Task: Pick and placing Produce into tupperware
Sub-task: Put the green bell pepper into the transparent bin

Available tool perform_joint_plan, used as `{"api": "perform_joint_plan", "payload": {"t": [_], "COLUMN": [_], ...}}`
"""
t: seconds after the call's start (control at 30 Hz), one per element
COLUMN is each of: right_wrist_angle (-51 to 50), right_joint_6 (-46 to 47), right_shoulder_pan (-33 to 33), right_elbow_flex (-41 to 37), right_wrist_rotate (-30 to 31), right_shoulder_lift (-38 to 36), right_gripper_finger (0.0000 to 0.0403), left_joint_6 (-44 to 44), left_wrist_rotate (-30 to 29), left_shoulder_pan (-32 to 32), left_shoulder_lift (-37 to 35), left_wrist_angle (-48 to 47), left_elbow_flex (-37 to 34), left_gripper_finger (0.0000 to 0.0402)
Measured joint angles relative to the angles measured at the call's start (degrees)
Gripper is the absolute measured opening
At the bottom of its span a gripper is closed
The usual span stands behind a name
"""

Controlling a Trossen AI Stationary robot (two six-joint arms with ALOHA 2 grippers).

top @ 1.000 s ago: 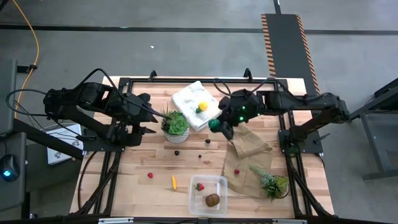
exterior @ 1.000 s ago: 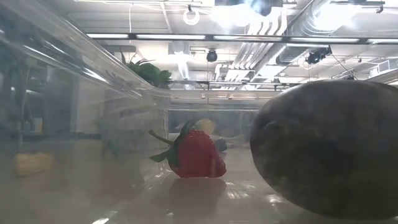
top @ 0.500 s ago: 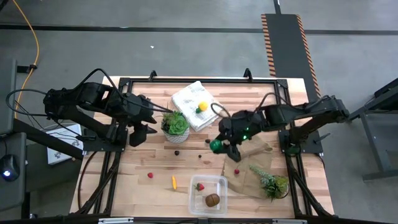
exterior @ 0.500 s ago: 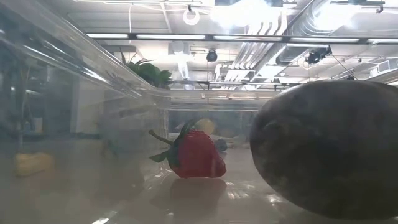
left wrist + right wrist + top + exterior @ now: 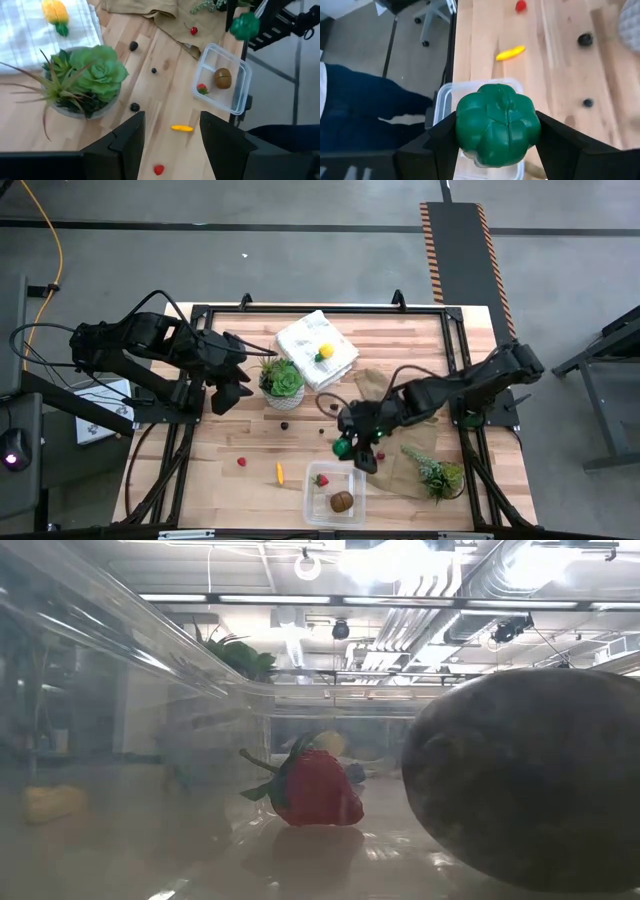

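My right gripper is shut on the green bell pepper and hangs over the wood just beyond the far rim of the clear tupperware. The box holds a red strawberry and a brown kiwi-like ball, both resting on its floor. The yellow lemon lies on the folded white cloth. The orange stick, a red berry and dark berries lie on the bare wood. My left gripper is open and waits beside the potted succulent. My right gripper pinches the green piece between its two fingers, one on each of its opposite sides. The fingers slant down from the table's far right. The piece is lifted clear of the table, with the tupperware's rim showing below it.
A crumpled brown cloth lies under my right arm, with a second spiky plant at its near end. A person's dark trouser leg shows past the table's near edge. Open wood lies left of the tupperware.
My right gripper has carried the green piece from beside the white cloth toward the table's near edge, over the brown cloth's corner, and now hangs close to the tupperware's far rim. The strawberry and kiwi-like ball in the box have stayed put.
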Motion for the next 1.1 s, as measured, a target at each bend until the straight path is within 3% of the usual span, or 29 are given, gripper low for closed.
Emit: {"api": "perform_joint_plan", "payload": {"t": [0.37,0.5,0.7,0.9,1.1], "right_wrist_angle": [2.68,-6.29,-23.42,-28.09,-29.56], "right_joint_6": [5.73,3.39,2.31,2.82,6.41], "right_shoulder_pan": [5.03,6.24,6.25,7.05,8.25], "right_elbow_flex": [3.82,11.8,23.78,30.95,32.59], "right_wrist_rotate": [1.48,5.41,5.73,5.73,5.76], "right_shoulder_lift": [5.91,10.47,18.99,24.74,27.92], "right_gripper_finger": [0.0206,0.0206,0.0206,0.0206,0.0206], "left_joint_6": [-0.33,-0.33,-0.33,-0.32,-0.32], "left_wrist_rotate": [0.0,0.0,0.0,0.0,0.0], "left_shoulder_pan": [-0.02,0.0,0.0,-0.01,-0.01], "left_shoulder_lift": [0.0,-0.01,0.0,-0.02,-0.01], "left_wrist_angle": [0.0,0.0,0.0,0.0,-0.02], "left_elbow_flex": [0.0,0.0,0.0,0.0,0.0], "left_gripper_finger": [0.0179,0.0179,0.0179,0.0179,0.0179]}}
